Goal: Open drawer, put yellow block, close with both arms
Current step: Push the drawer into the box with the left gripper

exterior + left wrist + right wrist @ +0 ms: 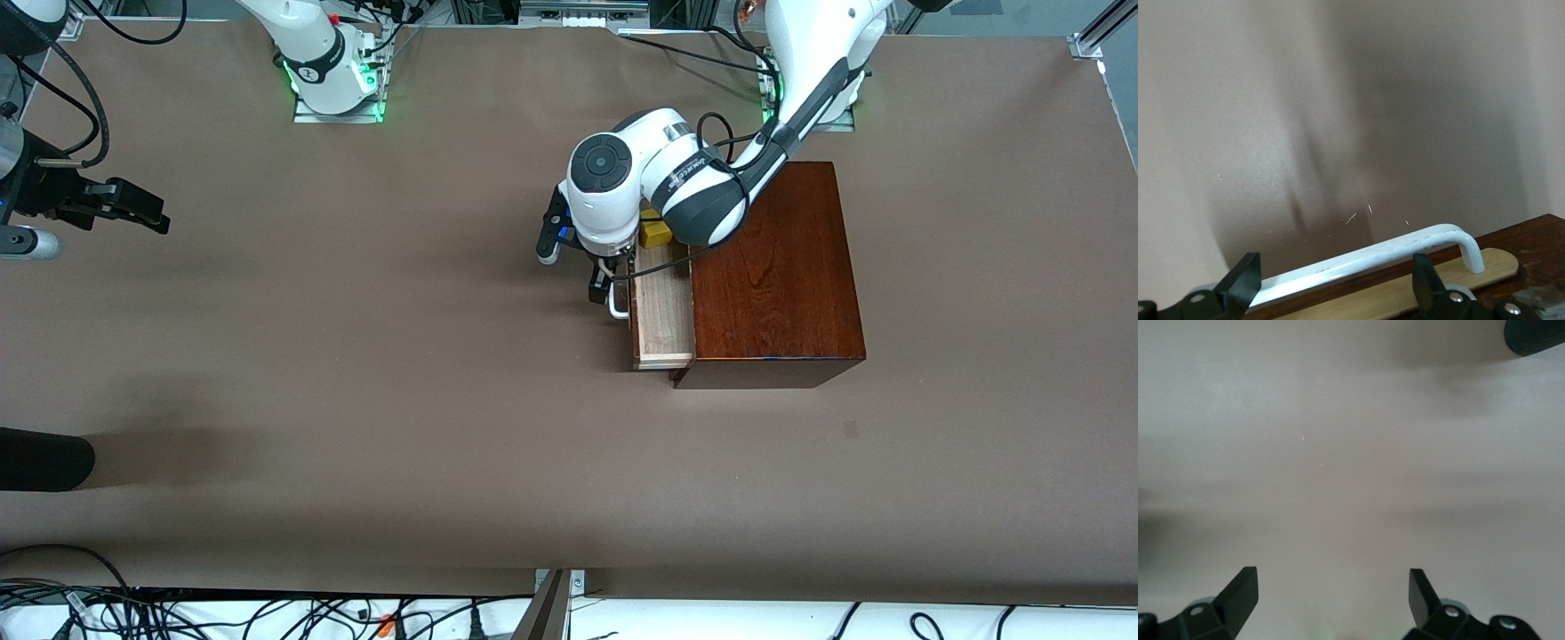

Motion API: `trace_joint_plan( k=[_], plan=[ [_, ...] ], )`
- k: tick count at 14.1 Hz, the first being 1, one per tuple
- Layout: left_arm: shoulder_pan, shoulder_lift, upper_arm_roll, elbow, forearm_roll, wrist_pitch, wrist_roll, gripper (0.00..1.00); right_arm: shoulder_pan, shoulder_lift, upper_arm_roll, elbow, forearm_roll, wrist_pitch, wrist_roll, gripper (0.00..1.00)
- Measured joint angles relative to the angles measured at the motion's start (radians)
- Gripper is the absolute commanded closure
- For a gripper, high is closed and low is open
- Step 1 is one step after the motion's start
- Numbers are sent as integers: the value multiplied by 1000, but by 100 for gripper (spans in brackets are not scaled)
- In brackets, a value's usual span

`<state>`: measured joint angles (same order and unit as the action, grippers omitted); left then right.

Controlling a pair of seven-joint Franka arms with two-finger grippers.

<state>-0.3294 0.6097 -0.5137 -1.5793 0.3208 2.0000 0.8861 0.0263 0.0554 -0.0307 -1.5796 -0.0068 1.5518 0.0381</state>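
In the front view, right of centre, your left pincer (pixel 601 283) sits at the handle (pixel 617 307) of the part-open drawer (pixel 663 307) with the yellow block (pixel 656 234) at the drawer's upper end, so a skewed push could jam it; the left wrist view shows its fingers (pixel 1241 280) spread along the handle, and the right wrist view shows the waiting right pincer (pixel 1333 593) spread over bare tabletop (pixel 1351 453).

Brown surface (pixel 356 400) and its clutter
Cables (pixel 267 613) tangle along its near edge; a black rounded object (pixel 44 460) pokes in.
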Motion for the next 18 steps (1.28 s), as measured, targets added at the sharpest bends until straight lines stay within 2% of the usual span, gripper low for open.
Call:
trace_joint_plan(
  k=[8,13,18],
  plan=[
    [-1,3,2,11,0,-13,0,0,0,0,3,0,0,-1,0,0],
    [2,4,13,27,1,-88,3,0,0,-2,2,4,0,1,0,0],
    [5,4,12,32,-2,-92,4,0,0,-3,2,4,0,1,0,0]
  ],
)
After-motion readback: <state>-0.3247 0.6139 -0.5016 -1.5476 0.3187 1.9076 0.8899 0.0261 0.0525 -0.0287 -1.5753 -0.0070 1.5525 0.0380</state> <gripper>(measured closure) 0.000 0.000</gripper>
